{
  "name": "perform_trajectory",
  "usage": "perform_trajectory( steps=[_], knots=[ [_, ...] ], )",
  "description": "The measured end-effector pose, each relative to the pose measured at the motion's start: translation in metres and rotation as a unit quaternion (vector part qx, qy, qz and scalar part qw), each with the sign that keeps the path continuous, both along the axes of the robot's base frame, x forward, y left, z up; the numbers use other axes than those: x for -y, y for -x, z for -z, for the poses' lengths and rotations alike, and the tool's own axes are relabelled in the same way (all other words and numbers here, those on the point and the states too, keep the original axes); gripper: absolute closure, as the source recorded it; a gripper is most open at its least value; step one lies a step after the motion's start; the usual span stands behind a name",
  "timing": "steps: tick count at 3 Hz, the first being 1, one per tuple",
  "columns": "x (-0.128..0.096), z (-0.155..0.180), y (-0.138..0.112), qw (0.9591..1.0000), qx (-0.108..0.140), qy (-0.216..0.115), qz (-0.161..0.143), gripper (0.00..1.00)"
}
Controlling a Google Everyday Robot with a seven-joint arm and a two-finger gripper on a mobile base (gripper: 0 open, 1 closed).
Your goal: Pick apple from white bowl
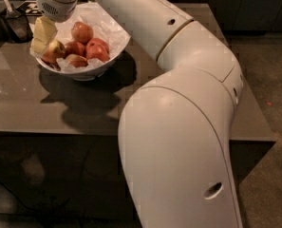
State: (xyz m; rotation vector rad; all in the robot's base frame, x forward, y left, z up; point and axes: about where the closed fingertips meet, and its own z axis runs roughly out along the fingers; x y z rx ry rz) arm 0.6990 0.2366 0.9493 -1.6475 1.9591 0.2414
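My white arm [178,127] fills most of the view, bulging up from the bottom edge, bending at the right and reaching back across to the top left corner. Beneath it lies the grey-brown table [45,103], glossy enough to carry a dark shadow under the dish. On the table's far left part stands the white bowl [92,70], lined with crumpled white paper [105,25]. My gripper [42,41] hangs over the bowl's left rim, its pale yellow tip dipping inside (whether it is wide, narrow or clamped on anything I cannot tell). The apple [54,50], yellow-orange with a red blush, sits in the left side of the bowl, right against my gripper's tip. The smaller red apples [82,32] crowd the bowl's middle, just right of it.
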Motion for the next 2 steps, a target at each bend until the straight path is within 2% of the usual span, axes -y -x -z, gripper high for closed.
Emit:
perform_trajectory(
  steps=[2],
  knots=[
    [-0.0012, 0.0066, -0.0031, 0.9997, 0.015, -0.016, 0.006, 0.00]
  ],
)
